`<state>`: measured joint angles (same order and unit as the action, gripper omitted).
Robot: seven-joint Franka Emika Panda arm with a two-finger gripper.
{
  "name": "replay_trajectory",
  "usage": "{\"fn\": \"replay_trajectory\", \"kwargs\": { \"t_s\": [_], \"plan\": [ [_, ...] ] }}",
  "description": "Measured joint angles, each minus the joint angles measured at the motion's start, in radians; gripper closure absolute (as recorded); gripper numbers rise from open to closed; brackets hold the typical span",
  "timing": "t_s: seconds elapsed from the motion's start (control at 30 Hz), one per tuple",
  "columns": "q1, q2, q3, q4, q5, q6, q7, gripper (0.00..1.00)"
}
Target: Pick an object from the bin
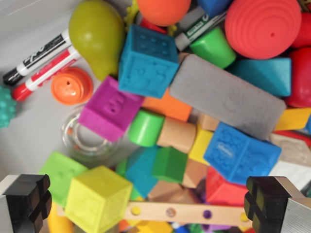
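Observation:
I look straight down into a bin (29, 141) crowded with toys. My gripper (146, 199) is open, its two black fingertips (29, 199) at the bottom corners of the wrist view, holding nothing. Between and just above them lie a yellow cube (97, 196), a wooden strip with coloured dots (184, 212), a green block (170, 164) and a blue cube (241, 153). Farther up sit a magenta cube marked 5 (111, 109), a teal-blue cube (148, 60), a grey foam eraser (226, 94) and a green cylinder (146, 127).
Two markers (41, 60), an orange cap-shaped toy (72, 86) and a clear ring (80, 133) lie on the bin's grey floor at the wrist view's left. A yellow-green pear (97, 36), orange ball (163, 9) and red ridged dome (262, 26) crowd the top.

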<state>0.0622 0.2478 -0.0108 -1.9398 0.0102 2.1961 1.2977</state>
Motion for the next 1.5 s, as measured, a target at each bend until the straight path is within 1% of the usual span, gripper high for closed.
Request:
{"fn": "replay_trajectory", "kwargs": {
  "t_s": [0.23, 0.77, 1.13, 1.5],
  "plan": [
    [0.012, 0.024, 0.000, 0.001, 0.000, 0.022, 0.080, 0.00],
    [0.047, 0.100, -0.004, 0.015, 0.000, 0.081, 0.308, 0.00],
    [0.075, 0.162, -0.009, 0.036, 0.000, 0.119, 0.474, 0.00],
    [0.102, 0.228, -0.015, 0.066, 0.004, 0.153, 0.643, 0.00]
  ]
}}
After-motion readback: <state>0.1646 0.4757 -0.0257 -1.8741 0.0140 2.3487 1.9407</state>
